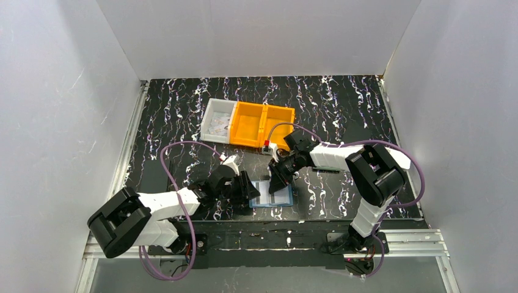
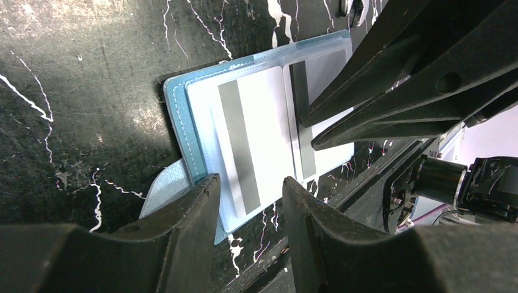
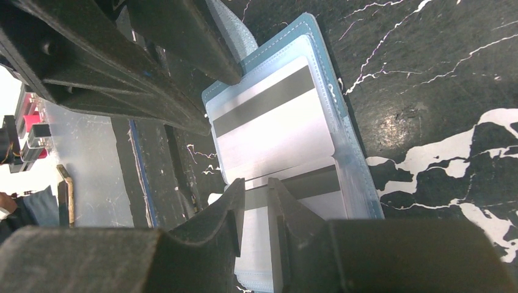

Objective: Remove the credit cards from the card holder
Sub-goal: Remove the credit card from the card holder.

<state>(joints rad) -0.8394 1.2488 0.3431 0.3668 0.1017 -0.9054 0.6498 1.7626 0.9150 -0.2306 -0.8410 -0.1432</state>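
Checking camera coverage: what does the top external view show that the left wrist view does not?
Only top external: the orange plastic bins and the white plastic bin beside them. Only left wrist: the grey stripes on the pale credit cards. Both: the open blue folding card holder on the black marbled table, left hand and right hand at it.

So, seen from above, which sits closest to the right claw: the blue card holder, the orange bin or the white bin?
From the right gripper, top view:
1. The card holder, at its fingertips, near the table's front edge.
2. The orange bin, behind it, toward the back.
3. The white bin, left of the orange one, farthest.
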